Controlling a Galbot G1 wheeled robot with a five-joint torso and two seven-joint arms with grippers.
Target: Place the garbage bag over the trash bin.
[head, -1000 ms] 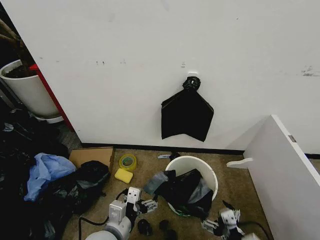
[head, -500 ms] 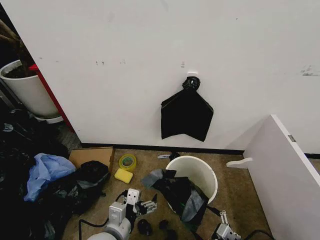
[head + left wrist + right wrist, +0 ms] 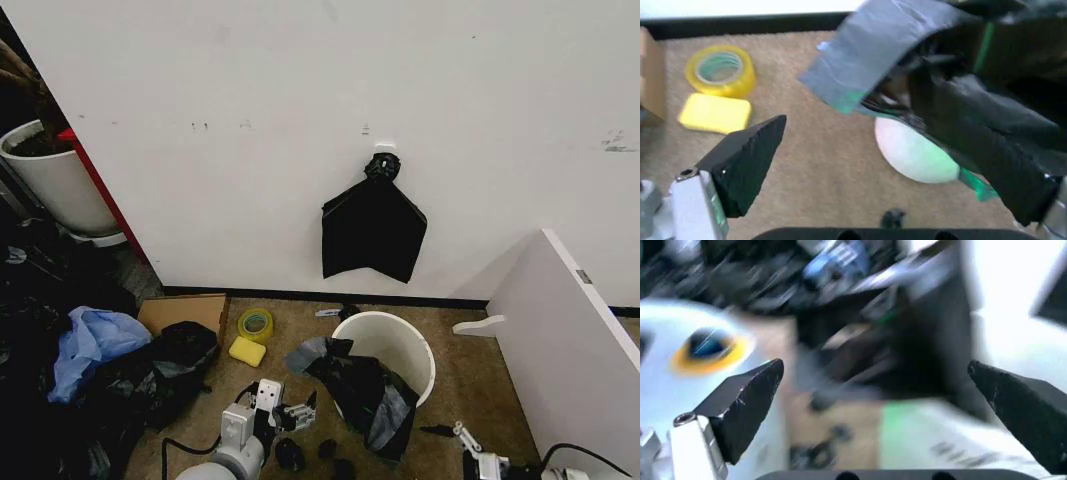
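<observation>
Garbage bag (image 3: 365, 395) hangs over trash bin (image 3: 385, 352) near rim; left gripper (image 3: 300, 412), fingers apart, sits nearer; right gripper (image 3: 450, 433) also spread, empty.

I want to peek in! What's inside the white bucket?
The trash bin shows bare white inner wall at its far side. The garbage bag drapes over its near rim and hangs outside, hiding the bottom, so nothing more can be told.

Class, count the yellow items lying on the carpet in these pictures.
2: a yellow tape roll near the wall, and a yellow sponge just in front of it. The black clutter might hide more.
</observation>
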